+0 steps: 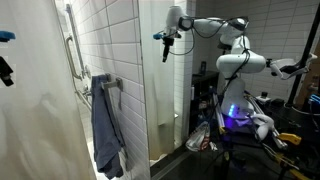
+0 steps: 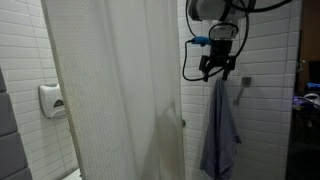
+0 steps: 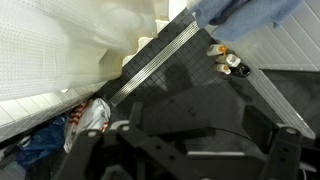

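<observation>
Beside the white shower curtain [image 2: 110, 90], just past its free edge, the blue towel [image 2: 220, 135] hangs limp against the tiled wall. High on that same side of the curtain the jaws stand spread wide and empty, pointing down, above the towel's top and touching neither the towel nor the curtain. Across the curtain from the towel, a white soap dispenser [image 2: 50, 100] sits on the wall, and in the wrist view a drain strip [image 3: 165, 55] runs along the curtain's foot with small bottles [image 3: 228, 60] near it.
</observation>
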`<state>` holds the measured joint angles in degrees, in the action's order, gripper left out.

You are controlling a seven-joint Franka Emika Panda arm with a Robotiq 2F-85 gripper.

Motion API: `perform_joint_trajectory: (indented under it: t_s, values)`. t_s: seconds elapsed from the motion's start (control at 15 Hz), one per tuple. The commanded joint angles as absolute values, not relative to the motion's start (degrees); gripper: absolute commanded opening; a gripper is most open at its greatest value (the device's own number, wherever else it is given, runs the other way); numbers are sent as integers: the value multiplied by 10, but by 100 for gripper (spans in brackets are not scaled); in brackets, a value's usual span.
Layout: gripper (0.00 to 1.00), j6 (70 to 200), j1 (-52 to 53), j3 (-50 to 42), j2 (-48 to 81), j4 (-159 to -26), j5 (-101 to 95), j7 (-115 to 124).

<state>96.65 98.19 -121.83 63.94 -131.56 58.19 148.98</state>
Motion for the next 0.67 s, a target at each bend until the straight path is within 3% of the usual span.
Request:
perform_joint_trajectory:
  t_s: [0.0,0.6]
  values:
    - [100,949,984,-1229,677,-1318,591,1486]
    - [100,946,971,-1220,658,-1310,594,1481]
